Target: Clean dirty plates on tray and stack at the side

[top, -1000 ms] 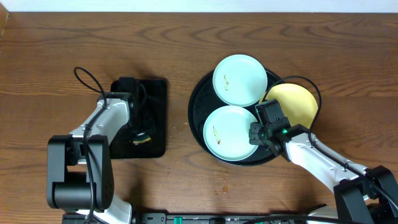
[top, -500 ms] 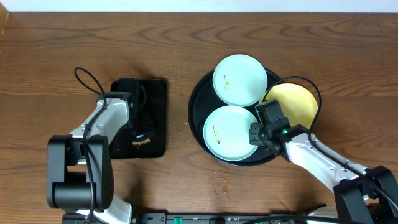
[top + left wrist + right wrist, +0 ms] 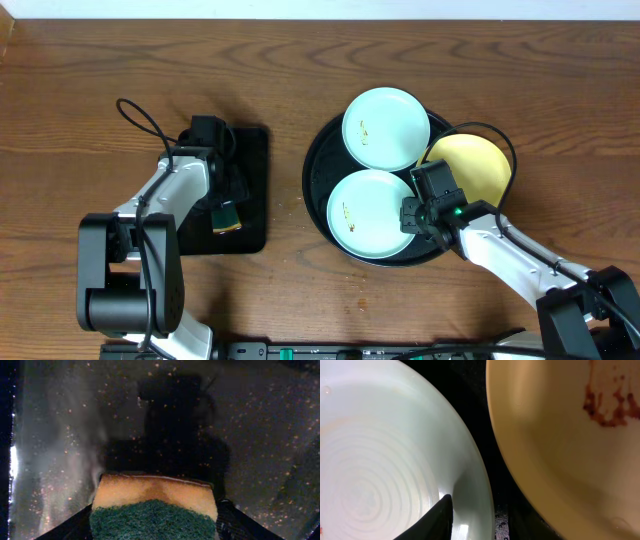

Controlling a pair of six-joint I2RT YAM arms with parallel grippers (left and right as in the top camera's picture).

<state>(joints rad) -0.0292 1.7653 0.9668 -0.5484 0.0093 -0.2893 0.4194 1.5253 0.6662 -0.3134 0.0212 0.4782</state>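
Observation:
Three plates lie on the round black tray (image 3: 315,190): a pale blue one (image 3: 383,128) at the back, a second pale blue one (image 3: 370,212) in front, and a pale yellow one (image 3: 475,165) with reddish smears at the right. My right gripper (image 3: 412,215) is at the front blue plate's (image 3: 380,450) right rim. One finger (image 3: 437,520) rests on its inner wall, the other is hidden below. The yellow plate (image 3: 560,435) is just beyond. My left gripper (image 3: 226,205) is open around a yellow-and-green sponge (image 3: 155,495) over the rectangular tray.
The small rectangular black tray (image 3: 250,150) lies left of the round tray, and its wet, speckled surface (image 3: 250,420) fills the left wrist view. A few crumbs lie on the wooden table (image 3: 360,295) in front of the round tray.
My left gripper has shifted slightly toward the far side of the rectangular tray, and the sponge shows more plainly from above. The right arm and the plates have not moved.

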